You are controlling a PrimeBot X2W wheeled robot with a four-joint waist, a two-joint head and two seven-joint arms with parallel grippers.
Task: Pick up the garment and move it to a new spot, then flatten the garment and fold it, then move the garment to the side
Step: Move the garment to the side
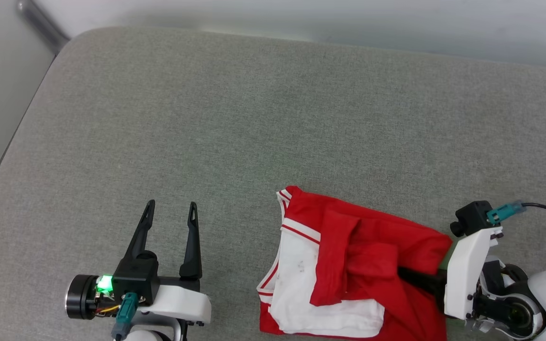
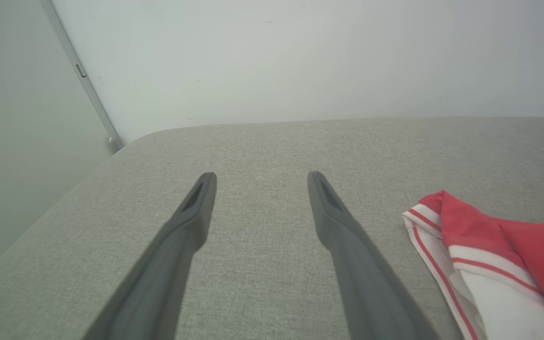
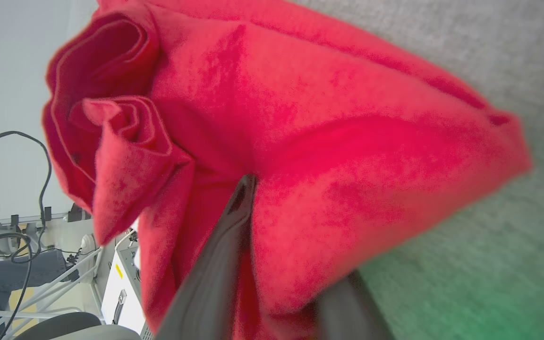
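Lying crumpled and partly doubled over, the garment (image 1: pixel 372 246) sits close to the near edge of the grey padded surface (image 1: pixel 206 118), right of its middle and well away from the far edge and the left corners. Its bundle is broader than deep, and its long axis runs obliquely, from a striped-trim tip on the far left down toward the near right. That tip points toward the far edge. White sleeve cloth with red stripes fills the left part of the heap, and plain red cloth is folded over it on the right.

From the right side, the right gripper (image 1: pixel 420 280) reaches into the red folds. In the right wrist view one dark finger (image 3: pixel 215 264) lies on top of the cloth and the other shows beneath it, so a red fold sits between the jaws; whether they actually pinch it cannot be told.

Near the near edge on the left, the left gripper (image 1: pixel 171 204) has its fingers spread wide, holding nothing and pointing at the far edge, well apart from the garment.
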